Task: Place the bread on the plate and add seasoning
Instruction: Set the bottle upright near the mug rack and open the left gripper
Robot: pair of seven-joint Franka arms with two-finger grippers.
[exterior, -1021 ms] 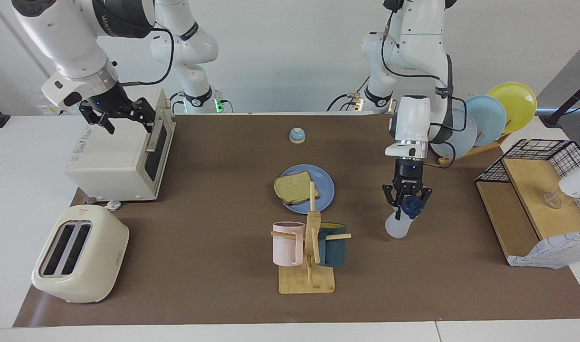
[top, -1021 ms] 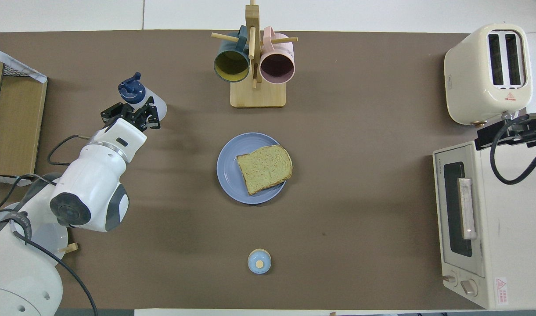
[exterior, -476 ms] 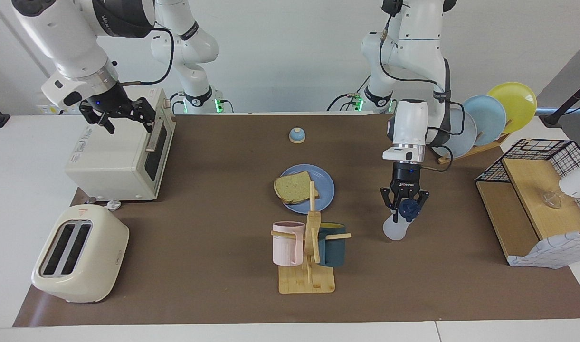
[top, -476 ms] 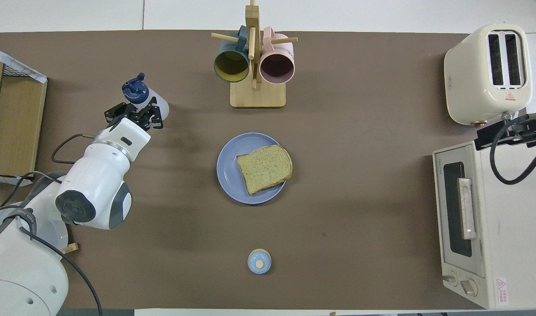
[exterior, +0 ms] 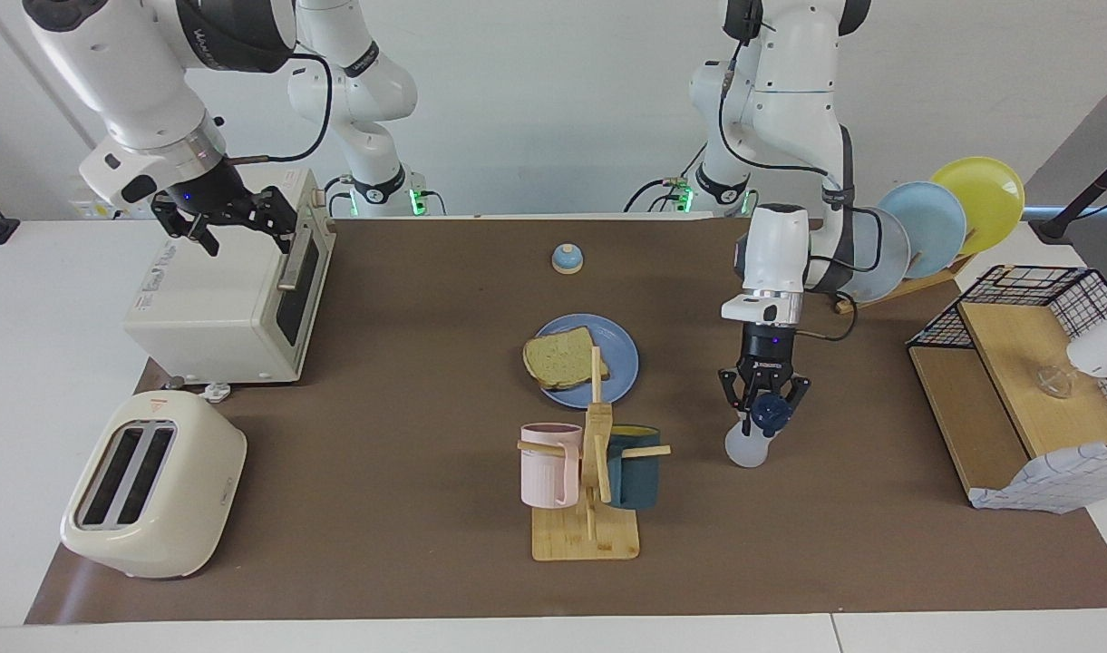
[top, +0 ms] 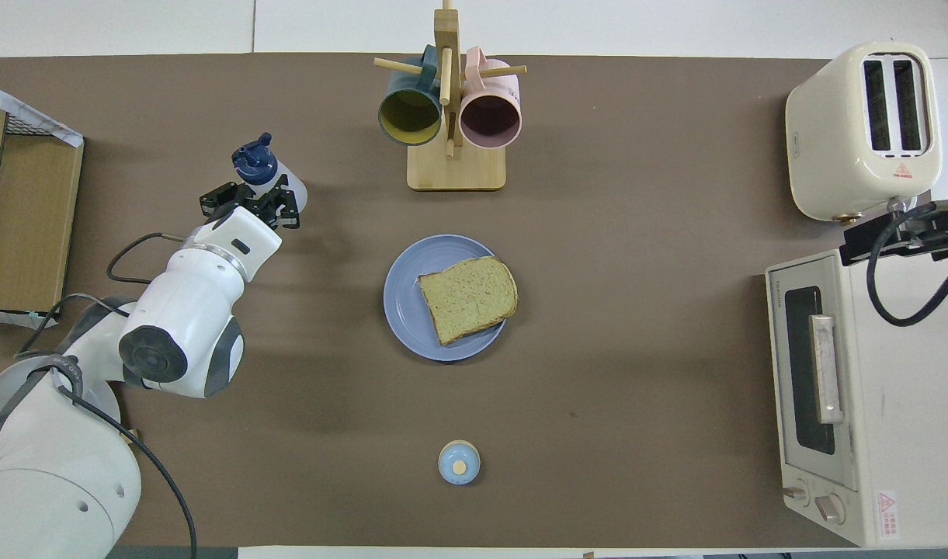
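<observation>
Toaster oven [exterior: 231,304] and toaster [exterior: 152,485] stand at the right arm's end of the table; above the oven the right gripper [exterior: 228,220] waits, its fingers spread wide and holding nothing. Well apart from it, toward the left arm's end, the left gripper [exterior: 765,404] hangs over bare mat, its fingers clamped on the neck of the seasoning bottle [exterior: 750,440], just under the dark blue cap. The bottle is lifted and tilted, its pale body trailing below the fingers and its cap leaning away from the robots.

Mug rack [exterior: 589,481]: between the two grippers, with a pink and a dark teal mug.

Plate [exterior: 621,358]: toward the table's middle from the left gripper and somewhat nearer to the robots, flat on the mat. Bread [exterior: 562,360]: lying on the plate, one edge overhanging the rim on the side away from the left gripper.

Bell [exterior: 567,258]: nearer to the robots than the plate.

Handling, as judged: the bottle looks light, thin-walled and smooth, so it may pivot in a neck grip; the narrow neck below the cap is the surest hold. The bread looks soft, so the bottle should not press on it.
</observation>
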